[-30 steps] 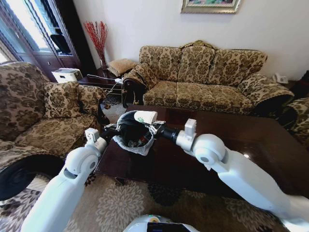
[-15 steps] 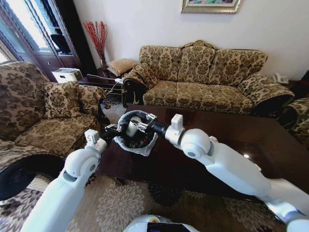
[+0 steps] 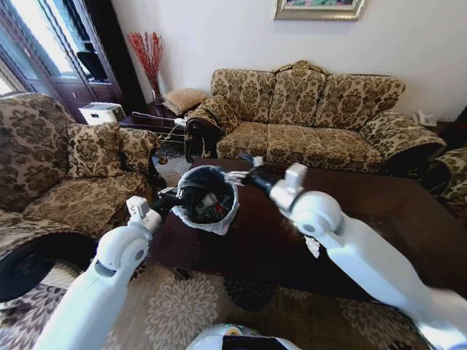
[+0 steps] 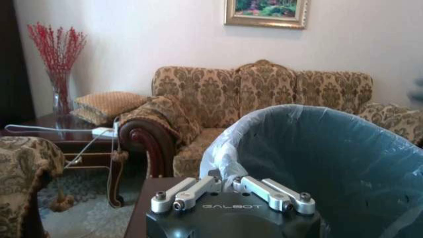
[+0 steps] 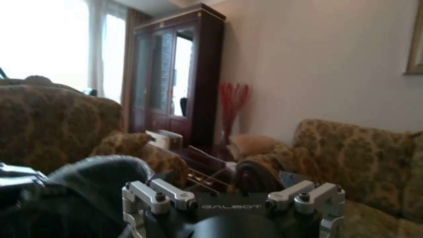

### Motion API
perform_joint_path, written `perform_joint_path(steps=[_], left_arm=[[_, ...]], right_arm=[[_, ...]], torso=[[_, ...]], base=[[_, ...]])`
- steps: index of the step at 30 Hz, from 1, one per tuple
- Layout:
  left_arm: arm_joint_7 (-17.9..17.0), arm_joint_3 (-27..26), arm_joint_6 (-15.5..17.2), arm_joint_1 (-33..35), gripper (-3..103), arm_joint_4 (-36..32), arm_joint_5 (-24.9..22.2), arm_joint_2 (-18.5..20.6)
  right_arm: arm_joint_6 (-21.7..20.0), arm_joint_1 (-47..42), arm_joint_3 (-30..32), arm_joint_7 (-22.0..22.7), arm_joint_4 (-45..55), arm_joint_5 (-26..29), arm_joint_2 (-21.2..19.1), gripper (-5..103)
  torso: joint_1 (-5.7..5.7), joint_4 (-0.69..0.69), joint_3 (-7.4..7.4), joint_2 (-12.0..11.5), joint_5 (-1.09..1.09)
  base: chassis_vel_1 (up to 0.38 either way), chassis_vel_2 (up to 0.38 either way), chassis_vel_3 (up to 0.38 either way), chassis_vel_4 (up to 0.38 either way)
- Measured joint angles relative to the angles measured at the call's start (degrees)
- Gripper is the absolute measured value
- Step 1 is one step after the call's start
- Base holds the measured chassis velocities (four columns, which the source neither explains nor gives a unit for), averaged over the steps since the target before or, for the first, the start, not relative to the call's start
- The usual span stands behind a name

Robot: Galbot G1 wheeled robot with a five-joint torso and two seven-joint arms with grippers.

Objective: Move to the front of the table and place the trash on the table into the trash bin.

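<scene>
Head view, centre-left: left end effector clamped on trash bin rim, right end effector apart, empty; weak rim grip risks tipping bin off desk.

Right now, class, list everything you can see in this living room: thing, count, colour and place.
Low glossy reddish-brown wooden table: one, in front of the robot.
Round black trash bin with whitish bag liner: one, at the table's left end.
Trash inside the bin: white and red bits, count unclear.
Crumpled white paper wad: one, on the table beside the right arm.
Gold-brown patterned sofa: one, behind the table.
Matching armchair: one, on the left.
Red branches in a vase: one bunch, far left corner.
Gold-framed picture: one, above the sofa.
Left pincer: shut on the bin's rim.
Right pincer: open, empty, beside the bin.
</scene>
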Motion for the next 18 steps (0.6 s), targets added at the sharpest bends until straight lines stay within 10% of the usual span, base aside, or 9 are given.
perform_joint_path(steps=[6,18], left_arm=[[-0.59,-1.54,-0.47,1.81,3,-1.89,1.22,-1.93],[0.09,-1.25,-0.87,2.85,3,-2.69,2.32,-3.25]], right_arm=[[1.89,-17.18,9.24,-7.6,-2.6,-12.7,5.05,100],[3.68,-29.81,20.53,-8.04,-8.13,-19.69,10.98,100]], torso=[[-0.01,0.04,0.0,0.0,0.01],[-0.01,0.05,-0.01,0.0,0.0]], base=[[0.0,0.0,0.0,0.0],[-0.076,-0.086,0.091,0.086]])
